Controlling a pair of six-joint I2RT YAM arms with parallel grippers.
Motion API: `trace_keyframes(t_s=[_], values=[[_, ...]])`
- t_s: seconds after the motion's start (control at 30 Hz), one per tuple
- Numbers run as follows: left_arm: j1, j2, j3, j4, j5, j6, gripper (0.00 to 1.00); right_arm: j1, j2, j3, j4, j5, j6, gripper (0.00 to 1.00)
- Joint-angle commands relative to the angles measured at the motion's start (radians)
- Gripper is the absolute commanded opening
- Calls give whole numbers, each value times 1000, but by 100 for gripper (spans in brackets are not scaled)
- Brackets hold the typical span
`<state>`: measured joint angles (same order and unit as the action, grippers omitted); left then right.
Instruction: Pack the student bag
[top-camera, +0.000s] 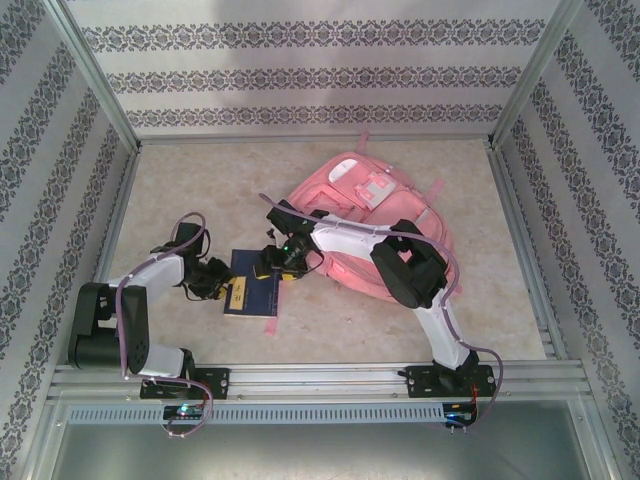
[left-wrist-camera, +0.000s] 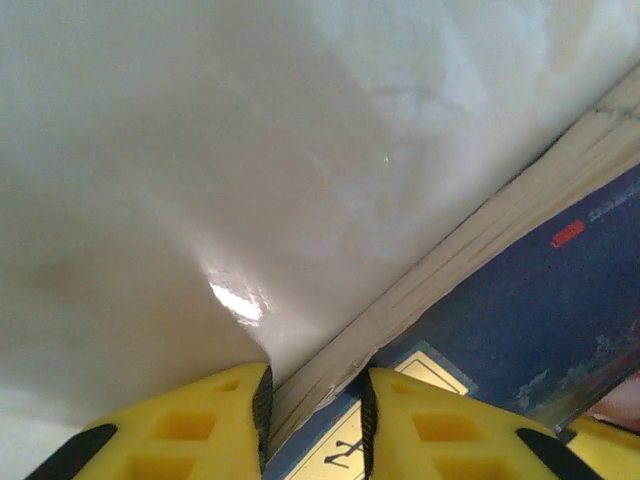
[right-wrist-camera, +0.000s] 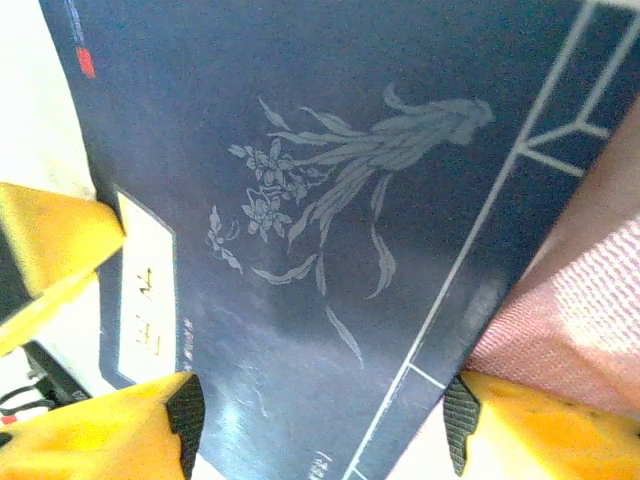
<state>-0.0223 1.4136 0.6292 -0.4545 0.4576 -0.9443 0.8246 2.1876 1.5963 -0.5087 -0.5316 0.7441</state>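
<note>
Student bag (top-camera: 385, 205) just right of book (top-camera: 252, 297); left gripper (left-wrist-camera: 315, 415) narrow astride book's left edge (grip unclear), right gripper (right-wrist-camera: 322, 430) wide above book.

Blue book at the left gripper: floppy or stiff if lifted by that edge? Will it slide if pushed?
Probably sags: the blue book looks like a thin softcover with wavy page edges, and the left gripper is astride just one edge. If pushed, it likely slides rather than tips, since it lies flat on a glossy table.
</note>
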Motion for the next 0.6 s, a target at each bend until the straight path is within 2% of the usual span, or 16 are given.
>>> trace_keyframes(t_s=[0.0, 0.17, 0.27, 0.43, 0.57], values=[[-84, 26, -59, 47, 328, -29, 26, -26, 11, -44, 143, -140, 108, 67], [-84, 39, -61, 34, 333, 4, 22, -34, -9, -99, 285, -282, 169, 65], [-84, 62, -65, 37, 333, 14, 20, -36, -27, -122, 326, -326, 176, 60], [-84, 63, -51, 5, 307, 35, 20, -49, -52, -144, 281, -281, 129, 40], [-82, 32, -28, -49, 269, 48, 23, -60, -87, -148, 208, -201, 61, 18]])
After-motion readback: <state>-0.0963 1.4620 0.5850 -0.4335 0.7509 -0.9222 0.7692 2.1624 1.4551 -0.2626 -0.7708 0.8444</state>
